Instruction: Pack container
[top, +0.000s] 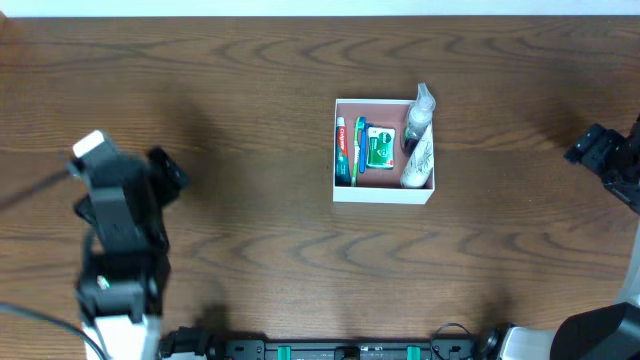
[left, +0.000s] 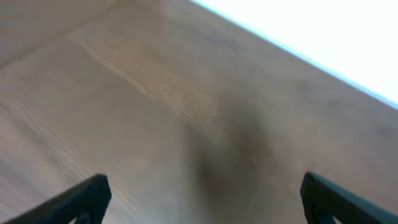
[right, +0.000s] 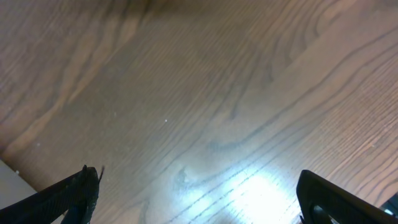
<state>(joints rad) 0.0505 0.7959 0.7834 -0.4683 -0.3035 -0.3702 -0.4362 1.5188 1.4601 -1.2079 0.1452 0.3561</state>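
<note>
Overhead, left wrist and right wrist views. The container (top: 383, 193), a square, shallow white box with a dusty-pink inside, sits on the wood-grain table (top: 250, 80) slightly right of centre, between the two arms and well apart from both.

Inside it, from left to right:
- a red-and-white toothpaste tube (top: 341, 148) lies along the left wall;
- a slim blue-and-green item (top: 358, 150), too small to identify, lies just beside the tube;
- a green packet (top: 379, 148) lies near the middle;
- a pale bottle (top: 419, 152) lies along the right wall, with its top projecting over the far rim.

The left tool (left: 202, 190) is released. Its two dark fingers (left: 93, 194) stand wide apart over bare table, touching nothing. From overhead it sits at the left side of the table.

The right tool (right: 198, 183) is likewise released. Its fingers (right: 84, 186) are spread wide above bare wood with nothing between them. From overhead it sits at the far right edge.
</note>
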